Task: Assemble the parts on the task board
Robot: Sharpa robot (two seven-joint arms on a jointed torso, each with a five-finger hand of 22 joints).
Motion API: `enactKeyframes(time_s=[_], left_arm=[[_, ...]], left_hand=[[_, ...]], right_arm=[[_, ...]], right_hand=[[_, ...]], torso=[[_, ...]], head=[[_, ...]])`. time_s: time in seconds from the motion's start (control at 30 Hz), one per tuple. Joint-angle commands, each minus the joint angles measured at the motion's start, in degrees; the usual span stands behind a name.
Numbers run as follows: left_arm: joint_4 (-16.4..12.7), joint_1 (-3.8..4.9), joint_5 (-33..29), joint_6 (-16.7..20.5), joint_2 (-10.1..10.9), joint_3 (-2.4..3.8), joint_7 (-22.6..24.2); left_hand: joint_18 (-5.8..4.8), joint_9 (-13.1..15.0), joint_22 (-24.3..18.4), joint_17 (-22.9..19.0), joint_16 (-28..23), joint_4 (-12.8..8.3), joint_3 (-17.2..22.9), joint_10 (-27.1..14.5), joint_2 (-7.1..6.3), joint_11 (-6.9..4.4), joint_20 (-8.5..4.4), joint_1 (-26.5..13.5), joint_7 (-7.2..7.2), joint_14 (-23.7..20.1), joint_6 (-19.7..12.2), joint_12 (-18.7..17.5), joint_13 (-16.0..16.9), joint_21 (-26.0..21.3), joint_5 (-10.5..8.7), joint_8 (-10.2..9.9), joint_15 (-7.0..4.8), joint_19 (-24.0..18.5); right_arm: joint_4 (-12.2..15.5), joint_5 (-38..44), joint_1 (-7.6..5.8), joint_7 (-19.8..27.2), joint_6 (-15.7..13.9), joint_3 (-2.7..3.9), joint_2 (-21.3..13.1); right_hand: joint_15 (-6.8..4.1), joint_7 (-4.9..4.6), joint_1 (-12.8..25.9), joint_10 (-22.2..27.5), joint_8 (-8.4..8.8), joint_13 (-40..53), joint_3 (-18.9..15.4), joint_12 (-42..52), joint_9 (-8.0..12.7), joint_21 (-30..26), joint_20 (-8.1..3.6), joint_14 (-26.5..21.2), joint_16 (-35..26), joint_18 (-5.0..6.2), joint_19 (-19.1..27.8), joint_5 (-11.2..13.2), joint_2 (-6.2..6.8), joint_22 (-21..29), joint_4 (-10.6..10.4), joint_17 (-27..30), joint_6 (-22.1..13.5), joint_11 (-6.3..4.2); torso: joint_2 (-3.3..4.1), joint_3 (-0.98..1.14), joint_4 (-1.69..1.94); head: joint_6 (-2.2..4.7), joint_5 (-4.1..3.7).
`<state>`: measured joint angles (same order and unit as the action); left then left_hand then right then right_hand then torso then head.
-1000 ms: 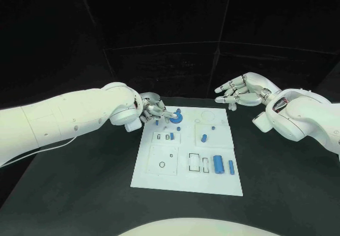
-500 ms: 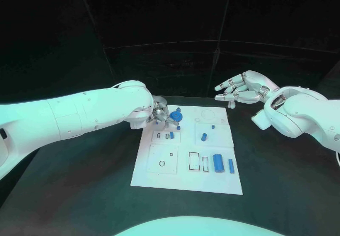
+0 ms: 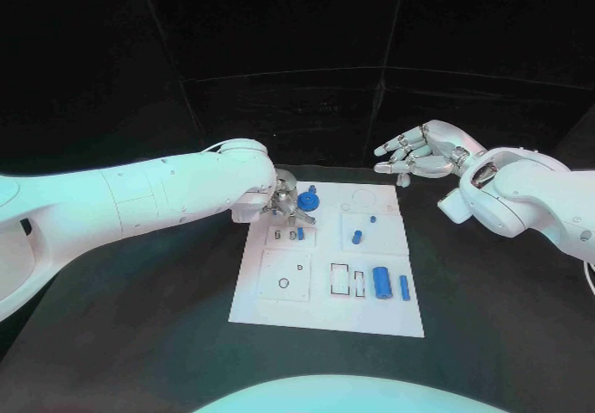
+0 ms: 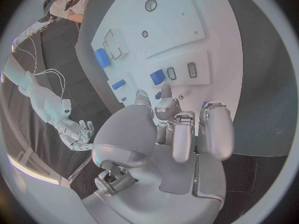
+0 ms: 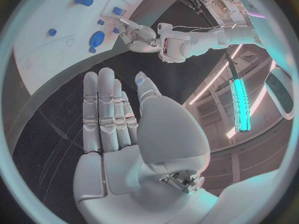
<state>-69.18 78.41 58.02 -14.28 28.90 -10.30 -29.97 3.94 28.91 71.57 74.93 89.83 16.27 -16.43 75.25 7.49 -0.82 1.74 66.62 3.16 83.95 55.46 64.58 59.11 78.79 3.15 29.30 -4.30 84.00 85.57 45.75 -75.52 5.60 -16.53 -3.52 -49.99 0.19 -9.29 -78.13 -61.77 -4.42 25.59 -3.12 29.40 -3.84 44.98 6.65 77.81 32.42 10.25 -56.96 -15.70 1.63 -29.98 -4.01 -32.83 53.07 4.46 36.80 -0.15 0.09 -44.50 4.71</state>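
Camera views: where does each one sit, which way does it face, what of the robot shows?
Head view: on the head, looking down at the task board; both arms enter, left hand at the board's far left edge, right hand above the table beyond it.
Left wrist view: behind the left hand, facing the board.
Right wrist view: behind the right hand, facing the board.
Shared: both wrist views show the other hand.

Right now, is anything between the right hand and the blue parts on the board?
Nothing visible stands in the way. The right hand hovers open past the far right corner of the board, with bare table between it and the parts. The left hand works at the board's far left, off that path.
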Motion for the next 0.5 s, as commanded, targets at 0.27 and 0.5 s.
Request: enactKeyframes(time_s=[0.27, 0.5], left_arm=[[1.3, -0.14, 0.8, -3.8, -1.2, -0.31, -1.0], [2.1, -0.33, 0.8, -4.3, -2.0, -0.43, -1.1]], left_hand=[[-0.39, 0.6, 0.1, 15.1, 0.2, -0.4, -0.3, -0.5, 0.25, -0.15, -0.29, 0.6, 0.03, 6.0, -0.8, 0.4, 0.2, 0.3, -0.29, 0.5, -0.33, 0.6], [-0.39, 1.1, 0.2, 15.1, 0.2, -0.7, -0.1, -0.6, 0.42, -0.11, -0.23, 1.2, 0.06, 6.0, -1.1, 0.5, 0.3, 0.4, -0.27, 0.9, -0.29, 0.6]], right_arm=[[-0.2, -0.3, -0.13, 0.4, 0.1, 0.05, 0.3], [-0.4, -0.3, -0.13, 0.6, 0.0, 0.05, 0.6]], right_hand=[[0.38, -0.47, -0.8, 0.1, 0.23, -0.5, -0.5, -0.4, -0.1, -0.8, 0.24, 0.0, -0.6, 0.23, -0.5, -1.2, -0.21, 0.3, -0.1, -0.3, 0.1, 0.42], [0.38, -0.52, -1.2, 0.1, 0.17, -0.7, -0.5, -0.4, -0.1, -0.9, 0.25, 0.1, -0.9, 0.25, -0.7, -1.6, -0.39, 0.4, 0.0, -0.5, 0.2, 0.43]], torso=[[0.01, 0.01, 0.07], [0.0, 0.0, 0.03]], head=[[-0.24, 0.02], [-0.4, 0.06]])
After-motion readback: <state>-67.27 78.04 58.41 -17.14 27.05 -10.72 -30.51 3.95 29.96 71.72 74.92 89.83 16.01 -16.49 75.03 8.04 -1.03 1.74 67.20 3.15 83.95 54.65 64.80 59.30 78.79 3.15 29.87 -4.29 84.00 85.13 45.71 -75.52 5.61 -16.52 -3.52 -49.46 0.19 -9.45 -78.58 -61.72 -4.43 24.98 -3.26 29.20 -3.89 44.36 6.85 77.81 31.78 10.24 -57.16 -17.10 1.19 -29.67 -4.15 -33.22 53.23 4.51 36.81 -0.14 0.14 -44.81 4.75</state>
